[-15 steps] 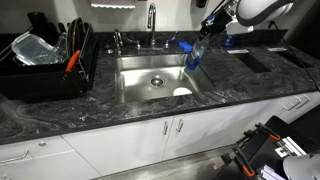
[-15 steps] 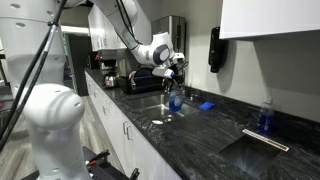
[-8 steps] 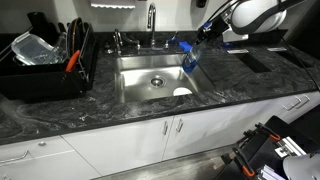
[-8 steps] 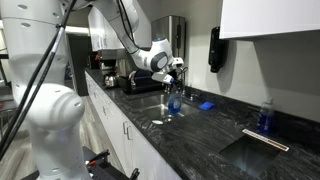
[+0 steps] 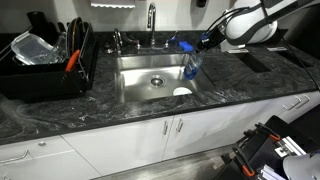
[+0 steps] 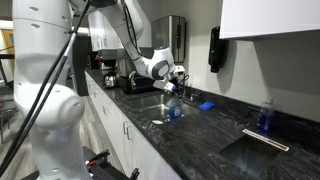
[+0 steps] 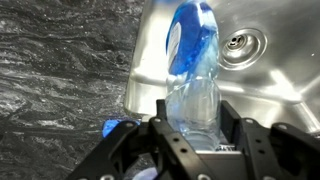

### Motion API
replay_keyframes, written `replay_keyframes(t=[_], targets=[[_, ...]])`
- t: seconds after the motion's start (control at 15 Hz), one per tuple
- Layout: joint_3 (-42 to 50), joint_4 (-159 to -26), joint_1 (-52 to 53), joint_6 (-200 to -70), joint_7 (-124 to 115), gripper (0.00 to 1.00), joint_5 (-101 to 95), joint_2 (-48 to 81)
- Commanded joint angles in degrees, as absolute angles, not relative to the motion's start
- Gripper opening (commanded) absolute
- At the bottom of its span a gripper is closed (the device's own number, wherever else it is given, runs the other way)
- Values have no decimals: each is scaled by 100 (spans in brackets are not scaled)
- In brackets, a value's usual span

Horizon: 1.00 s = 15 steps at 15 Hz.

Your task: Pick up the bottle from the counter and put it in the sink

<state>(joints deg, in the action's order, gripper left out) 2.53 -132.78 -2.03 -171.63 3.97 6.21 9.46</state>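
Blue see-through plastic on the bottle (image 7: 195, 70), so probably slick and squishy. Clamped at one end in the claw (image 7: 192, 125), tilted, hanging over the sink (image 7: 265, 85) rim, about 2 o'clock from the drain (image 5: 156, 79) in an exterior view. Risks, guessing: could clip the rim or end up on the worktop (image 7: 60, 60) if let go before clearing the edge. Could squirt out of the pinch mid-move. Might bonk that white thing (image 5: 181, 92) at 4 o'clock from the drain.

We see white lower cabinets (image 5: 120, 140) with slim bar handles; white flat upper wall cabinet (image 6: 268, 20); plain grey wall (image 6: 245, 80) below it.
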Motion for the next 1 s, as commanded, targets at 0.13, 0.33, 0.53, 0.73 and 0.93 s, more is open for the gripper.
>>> replay_keyframes(t=[0.13,0.33,0.53,0.73,0.93], targets=[[914,-13133,32,-17210,-307,28,-362,1376],[1107,-13099,217,-17233,-649,28,-749,1513],[1250,-13216,408,-17411,-804,28,-1056,1520],[1337,-13281,518,-17508,-909,28,-1216,1483],[1226,-13357,465,-17528,-861,28,-1084,1397]])
